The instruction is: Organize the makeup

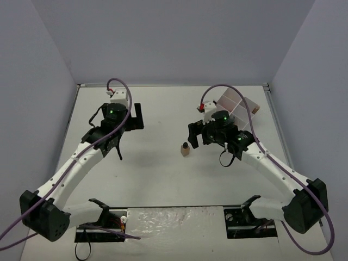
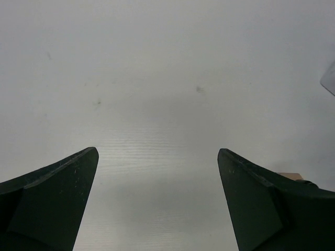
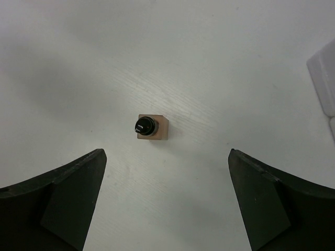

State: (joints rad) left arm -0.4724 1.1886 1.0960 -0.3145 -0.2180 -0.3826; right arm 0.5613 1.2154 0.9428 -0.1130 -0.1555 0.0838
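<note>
One piece of the makeup shows plainly: a small tan bottle [image 1: 185,149] with a dark cap, upright on the white table between the two arms. In the right wrist view the tan bottle [image 3: 152,127] stands just beyond my right gripper [image 3: 166,152], which is open and empty, with its fingers apart from the bottle. The right gripper [image 1: 197,136] hovers just to the bottle's right. Over bare table to the left, my left gripper [image 2: 157,150] is also open and empty. A tan sliver [image 2: 290,176] peeks out behind its right finger.
The white tray [image 1: 236,106] sits at the back right, partly hidden by the right arm; its edge [image 3: 324,83] shows at the right of the right wrist view. Grey walls close in the table on three sides. Both arm bases stand at the near edge.
</note>
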